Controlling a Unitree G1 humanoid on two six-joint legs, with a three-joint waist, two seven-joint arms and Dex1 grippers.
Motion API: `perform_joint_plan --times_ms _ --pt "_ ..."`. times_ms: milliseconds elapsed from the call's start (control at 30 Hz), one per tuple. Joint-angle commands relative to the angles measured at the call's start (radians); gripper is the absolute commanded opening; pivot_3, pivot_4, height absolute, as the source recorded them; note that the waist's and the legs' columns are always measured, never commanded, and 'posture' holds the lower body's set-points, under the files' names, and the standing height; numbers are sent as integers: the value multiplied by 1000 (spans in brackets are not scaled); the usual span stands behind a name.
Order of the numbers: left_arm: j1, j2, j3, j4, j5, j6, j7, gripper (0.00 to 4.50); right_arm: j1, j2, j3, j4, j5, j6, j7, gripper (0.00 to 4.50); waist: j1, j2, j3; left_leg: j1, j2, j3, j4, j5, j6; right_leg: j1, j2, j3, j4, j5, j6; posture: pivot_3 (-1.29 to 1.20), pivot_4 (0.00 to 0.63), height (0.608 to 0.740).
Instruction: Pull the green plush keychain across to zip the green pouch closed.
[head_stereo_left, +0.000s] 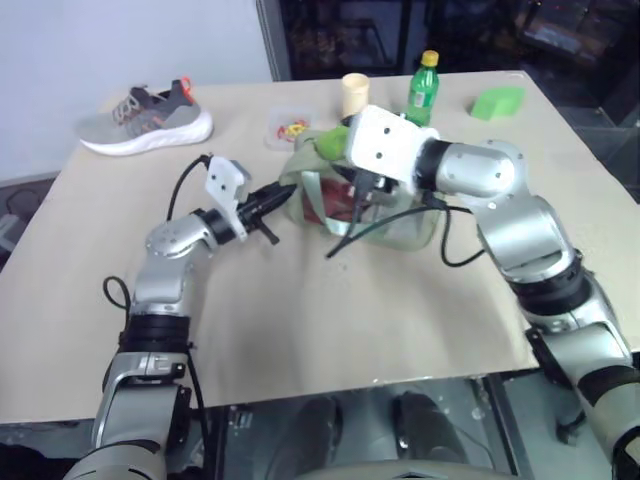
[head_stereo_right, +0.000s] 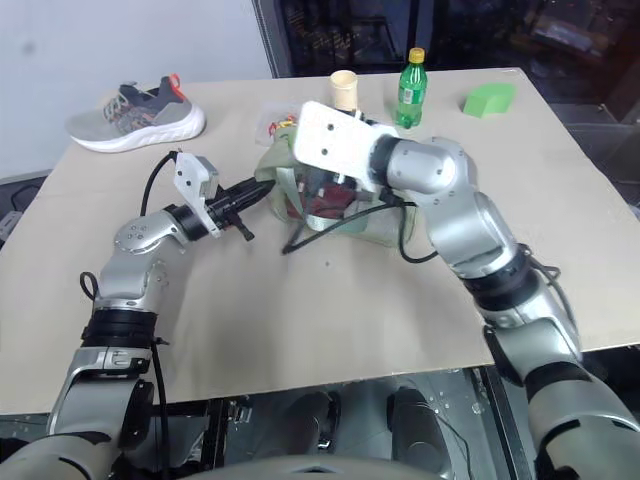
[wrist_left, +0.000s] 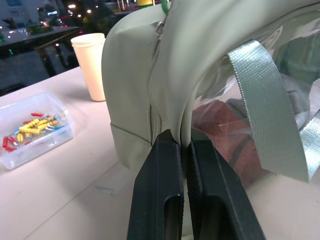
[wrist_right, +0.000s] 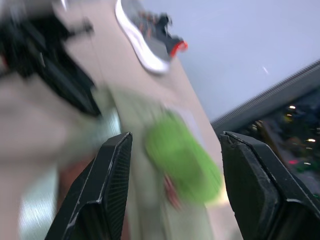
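Near the middle of the desk, toward its far edge, the left fingers (wrist_left: 182, 165) pinch the green pouch (head_stereo_left: 400, 228) at its left end. The right fingers (wrist_right: 172, 165) stand apart, straddling the green plush keychain (head_stereo_left: 331, 146) atop the pouch; the right arm is nearer, and the zip runs rightward.

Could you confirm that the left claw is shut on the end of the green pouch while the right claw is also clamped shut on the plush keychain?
Not quite. The left claw is shut on the green pouch, but the right claw is open, its fingers apart on either side of the plush keychain. The right wrist view shows this.
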Motion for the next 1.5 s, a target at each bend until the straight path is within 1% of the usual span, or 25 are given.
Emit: perform_joint_plan --times_ms 33,167,200,267,300,367,400,500,600,733,933,1033,1233,1333,1500 --pt "2 2 18 -59 6 -23 9 0 -51 12 -10 49 -22 -14 -38 2807 3 0 0 0 0 0 0 0 0 0 0 0 0 0 0 0 150 740" --pt "14 0 18 -75 16 -30 11 0 -73 49 -20 120 -3 -3 -51 2807 3 0 0 0 -1 0 0 0 0 0 0 -1 0 0 0 0 150 740" --pt "14 -1 18 -77 17 -30 13 0 -76 52 -17 146 -6 -7 -53 2569 2 0 0 0 -1 0 0 0 0 0 0 0 0 0 0 0 150 740" --pt "14 -4 18 -81 18 -31 16 0 -77 47 -4 184 -18 -18 -47 1988 2 0 0 0 -1 0 0 0 0 0 0 0 0 0 0 0 150 740" --pt "15 -5 18 -82 19 -31 17 0 -77 45 0 192 -21 -19 -43 1588 2 0 0 0 0 0 0 0 0 0 0 0 0 0 0 0 150 740" --pt "18 -7 20 -88 19 -33 20 0 -72 46 -1 190 -12 4 -31 494 1 0 0 0 -1 0 0 0 0 0 0 0 0 0 0 0 150 740" --pt "20 -8 21 -90 19 -34 21 0 -71 48 -2 187 -9 12 -28 92 1 0 0 0 -1 0 0 0 0 0 0 0 0 0 0 0 150 740" --pt "27 -8 23 -94 19 -33 27 0 -71 45 -15 180 -5 23 -29 37 1 0 0 0 -1 0 0 0 0 0 0 0 0 0 0 0 150 740" --pt "40 -7 27 -95 25 -37 35 0 -81 24 -40 170 -12 -13 -46 37 1 0 0 0 -1 0 0 0 0 0 0 0 0 0 0 0 150 740" --pt "73 4 32 -88 44 -36 62 0 -116 -45 -56 166 -89 -115 -116 37 2 0 0 0 -1 0 0 0 0 0 0 0 0 0 0 0 150 740" --pt "114 2 43 -100 63 -29 124 0 -112 -109 -85 139 -145 -171 -176 37 -1 0 0 0 0 0 -1 0 0 -1 0 0 0 0 0 0 150 740" --pt "128 -5 47 -115 61 -15 157 0 -90 -124 -94 118 -148 -162 -184 37 -1 0 0 0 0 0 -1 0 0 -1 0 0 0 0 0 0 150 740" --pt "147 -9 74 -112 60 7 236 0 -29 -228 -140 125 -192 -183 -244 37 4 0 0 0 0 1 -1 0 0 -1 0 0 0 0 0 0 150 740" --pt "157 -15 91 -114 43 24 251 0 41 -271 -189 131 -202 -184 -291 37 2 0 0 0 0 1 -1 0 0 -1 0 1 0 0 0 0 150 740" --pt "176 -15 102 -122 29 42 258 0 144 -291 -227 243 -203 -221 -372 37 -2 0 0 2 1 3 -2 0 0 0 0 3 0 0 0 0 150 740"
